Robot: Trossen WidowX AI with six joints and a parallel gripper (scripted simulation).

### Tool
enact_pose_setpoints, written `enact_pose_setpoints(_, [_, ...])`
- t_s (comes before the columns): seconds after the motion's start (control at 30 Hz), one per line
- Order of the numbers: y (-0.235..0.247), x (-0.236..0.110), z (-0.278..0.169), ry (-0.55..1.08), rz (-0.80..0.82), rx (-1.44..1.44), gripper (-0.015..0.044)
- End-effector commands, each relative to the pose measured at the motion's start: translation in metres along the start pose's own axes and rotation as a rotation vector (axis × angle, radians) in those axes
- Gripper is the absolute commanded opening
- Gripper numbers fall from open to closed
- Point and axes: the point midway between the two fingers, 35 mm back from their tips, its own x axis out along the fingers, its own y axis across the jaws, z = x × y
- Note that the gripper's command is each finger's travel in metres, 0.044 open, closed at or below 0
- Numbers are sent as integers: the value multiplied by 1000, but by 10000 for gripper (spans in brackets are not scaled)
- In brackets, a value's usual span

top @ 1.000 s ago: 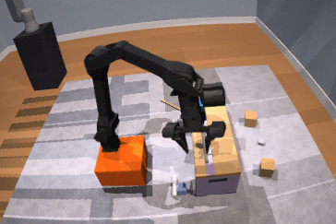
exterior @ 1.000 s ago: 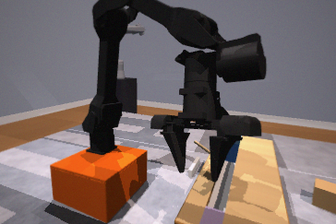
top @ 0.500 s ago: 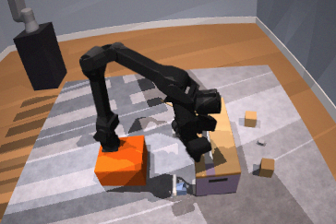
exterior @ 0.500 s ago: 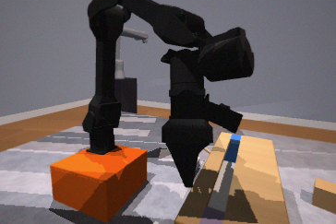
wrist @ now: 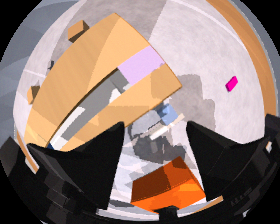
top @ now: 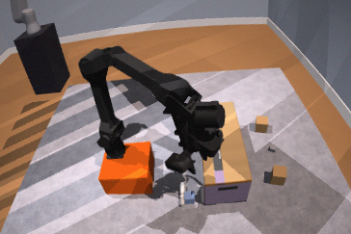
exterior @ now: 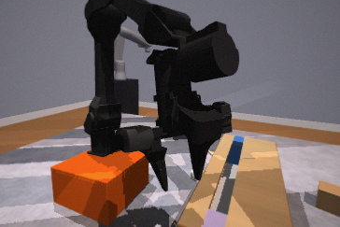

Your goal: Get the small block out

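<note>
A small light-blue block (top: 189, 197) (wrist: 167, 114) lies outside the box, by the box's lilac end, next to a thin white bar (top: 182, 193) (wrist: 161, 130). The box (top: 236, 150) (exterior: 266, 177) (wrist: 98, 47) has a wooden top with a long slot, a lilac panel near one end and a dark-blue piece at the other. My gripper (top: 199, 164) (exterior: 181, 184) (wrist: 156, 126) is open, pointing down, with nothing between its fingers. It hangs above the table beside the box, short of the block. The block is hidden in the exterior view.
The orange base block (top: 126, 169) (exterior: 95, 177) (wrist: 166, 182) stands on the other side of the gripper from the box. Two wooden cubes (top: 261, 123) (top: 279, 174) and a small grey piece (top: 271, 148) lie beyond the box. A magenta piece (wrist: 232, 83) shows in the wrist view.
</note>
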Motion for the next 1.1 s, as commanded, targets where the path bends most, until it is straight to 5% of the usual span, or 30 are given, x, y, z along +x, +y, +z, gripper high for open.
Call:
enact_pose_setpoints(0.0, [-16,-3,-2,22,108,944,285])
enact_pose_setpoints(0.83, [-41,-8,-6,261,218,2506,285])
enact_pose_setpoints(1.07, [-42,-8,-6,265,219,2522,285])
